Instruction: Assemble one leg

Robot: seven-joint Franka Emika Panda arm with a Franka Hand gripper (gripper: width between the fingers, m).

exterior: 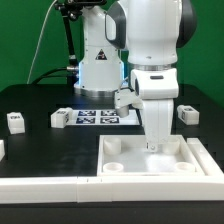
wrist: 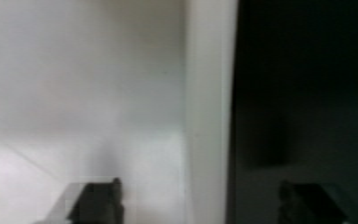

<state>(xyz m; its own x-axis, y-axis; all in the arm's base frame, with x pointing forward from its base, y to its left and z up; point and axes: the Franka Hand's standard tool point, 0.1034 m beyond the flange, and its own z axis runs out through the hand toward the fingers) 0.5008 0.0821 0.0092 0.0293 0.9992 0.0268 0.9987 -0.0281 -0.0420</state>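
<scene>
Three legs, small white blocks with tags, stand on the black table: two at the exterior view's left (exterior: 15, 121) (exterior: 59, 118) and one at its right (exterior: 186, 113). My gripper (exterior: 156, 143) points straight down at the far rim of the big white tray-like piece (exterior: 128, 141), which has round corner sockets. In the wrist view my gripper (wrist: 202, 200) is open. Its dark fingertips (wrist: 96, 202) stand apart on either side of the tray's pale edge (wrist: 206, 110), white tray on one side, dark table on the other. The gripper holds no leg.
The marker board (exterior: 100, 117) lies behind the tray by the robot's base. Long white bars (exterior: 40, 186) run along the tray's near side. The wrist view is blurred and very close to the tray.
</scene>
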